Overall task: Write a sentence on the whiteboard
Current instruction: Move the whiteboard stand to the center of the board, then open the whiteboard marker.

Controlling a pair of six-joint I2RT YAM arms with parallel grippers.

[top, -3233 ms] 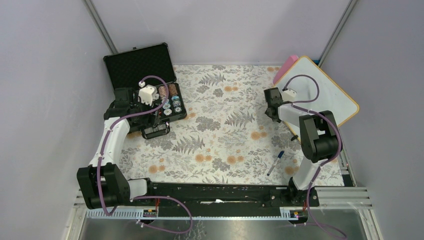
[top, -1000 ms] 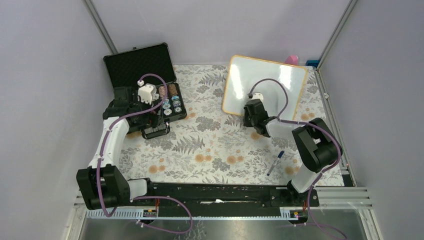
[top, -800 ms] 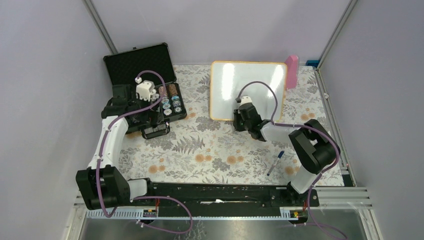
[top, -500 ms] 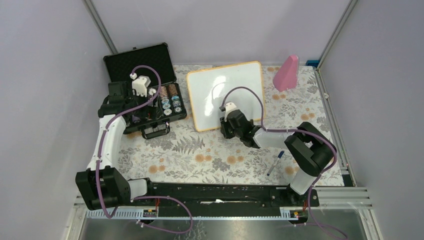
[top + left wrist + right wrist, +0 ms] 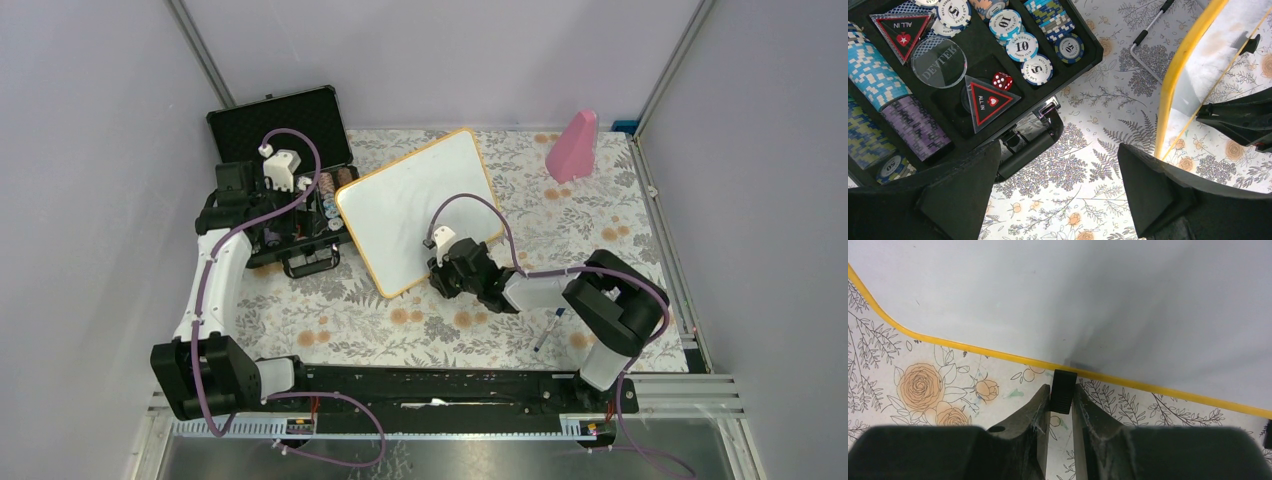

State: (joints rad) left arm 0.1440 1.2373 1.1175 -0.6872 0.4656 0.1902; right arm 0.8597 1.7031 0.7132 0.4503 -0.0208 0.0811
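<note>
In the middle of the flowery table, your whiteboard sits crooked, white with a thin yellow rim, its left corner by the black case. Your right gripper pinches its little black foot tight. Farther back, your left gripper is spread wide over the case.

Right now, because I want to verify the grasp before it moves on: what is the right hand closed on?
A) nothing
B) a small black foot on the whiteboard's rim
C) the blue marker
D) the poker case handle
B: the right wrist view shows the right hand pinching the black foot at the yellow edge of the whiteboard, while the marker lies loose elsewhere.
</note>
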